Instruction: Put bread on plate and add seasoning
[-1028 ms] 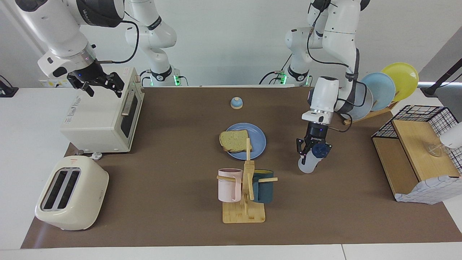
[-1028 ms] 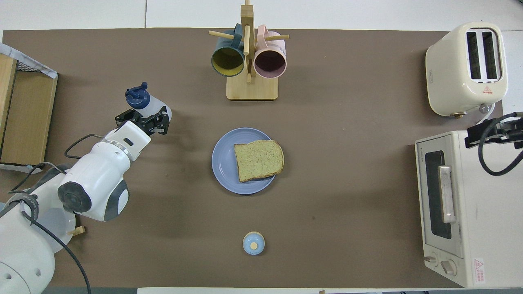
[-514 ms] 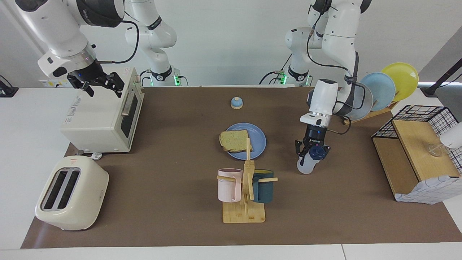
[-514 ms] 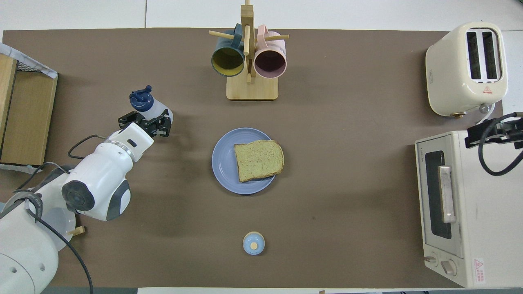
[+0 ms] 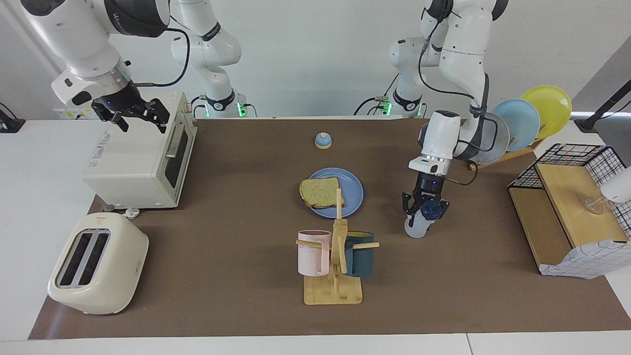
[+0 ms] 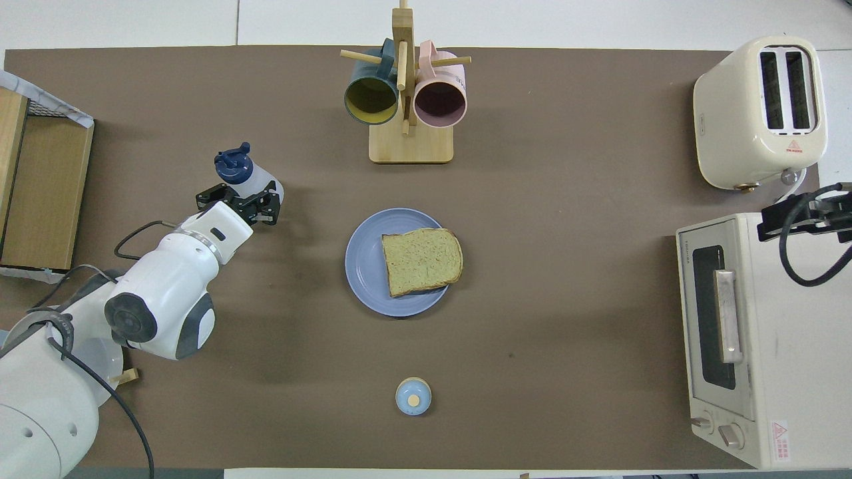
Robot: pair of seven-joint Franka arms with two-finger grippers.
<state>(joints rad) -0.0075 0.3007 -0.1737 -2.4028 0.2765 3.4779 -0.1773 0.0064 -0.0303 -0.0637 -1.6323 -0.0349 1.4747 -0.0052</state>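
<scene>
**Seasoning bottle held tilted beside the plated bread**

The seasoning (image 5: pixel 418 226) is a small translucent white squeeze bottle with a dark navy cap. The left gripper (image 5: pixel 425 207) has its fingers pinched on the bottle's upper body, just under the cap, and holds it tilted over the brown mat, toward the left arm's end of the table from the plate. In the facing view its base hangs low near the mat; whether it touches cannot be told.

The plate (image 6: pixel 365 266) is round, glossy and medium blue, at the middle of the mat. On it lies the bread (image 6: pixel 421 260), one thick pale yellowish-tan slice with a darker crust, set toward the right arm's side of the plate with one edge reaching the rim.

The mug rack (image 6: pixel 410 138), farther from the robots than the plate, carries a dark teal mug (image 6: pixel 370 98) and a pink mug (image 6: pixel 440 101).

The right gripper (image 5: pixel 132 115) waits over the toaster oven (image 5: pixel 138 158) with its fingers spread and nothing between them. Writing on the oven's top is too small to read.
</scene>
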